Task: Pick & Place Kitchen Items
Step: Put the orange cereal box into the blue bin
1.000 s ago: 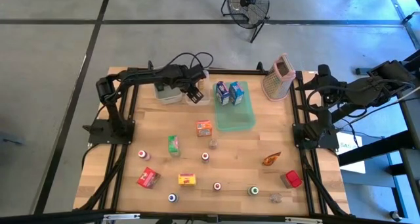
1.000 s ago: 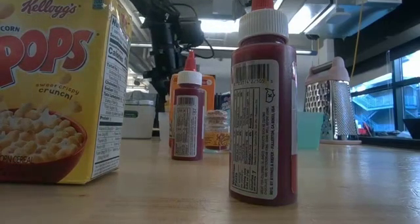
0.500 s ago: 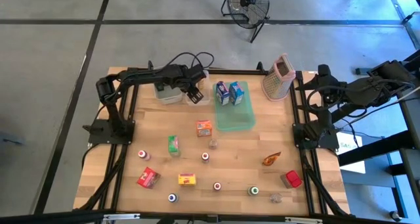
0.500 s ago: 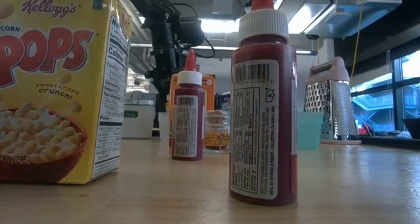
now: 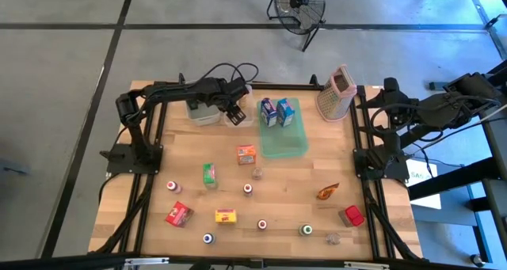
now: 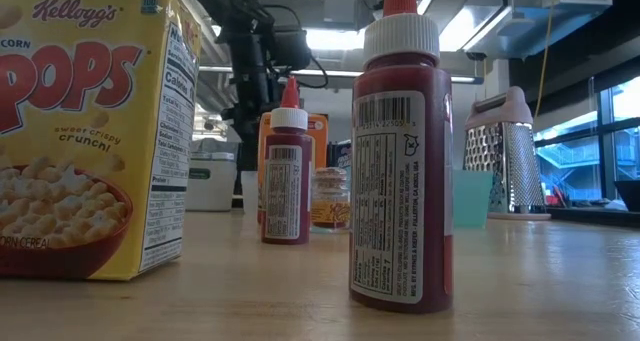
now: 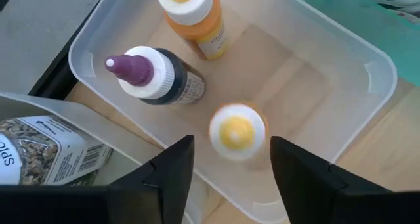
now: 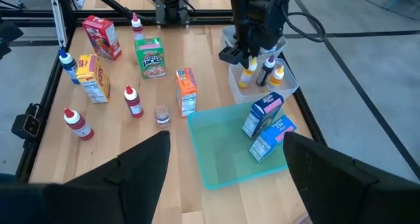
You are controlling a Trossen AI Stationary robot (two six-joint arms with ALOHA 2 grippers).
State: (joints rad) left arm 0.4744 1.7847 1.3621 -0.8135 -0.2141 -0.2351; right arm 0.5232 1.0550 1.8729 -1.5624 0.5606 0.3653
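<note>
My left gripper [image 7: 231, 142] hangs open over a clear plastic bin [image 7: 367, 73] at the table's far left, also seen from above [image 5: 238, 116]. A small yellow-capped bottle [image 7: 237, 131] shows blurred below and between the fingers, apart from both. An orange bottle with a yellow cap [image 7: 197, 14] and a dark bottle with a purple cap [image 7: 154, 76] stand in the same bin. My right gripper [image 8: 226, 137] is open, high by the table's right edge, with nothing in it. Small cartons and jars, such as an orange carton [image 5: 246, 154], are spread over the table.
A second clear bin [image 5: 201, 112] holding a spice jar stands left of the first. A green tray [image 5: 285, 139] carries two blue cartons [image 5: 269, 110]. A box grater [image 5: 335, 93] stands far right. Green [image 5: 209, 173], red [image 5: 179, 214] and yellow [image 5: 226, 216] cartons stand nearer.
</note>
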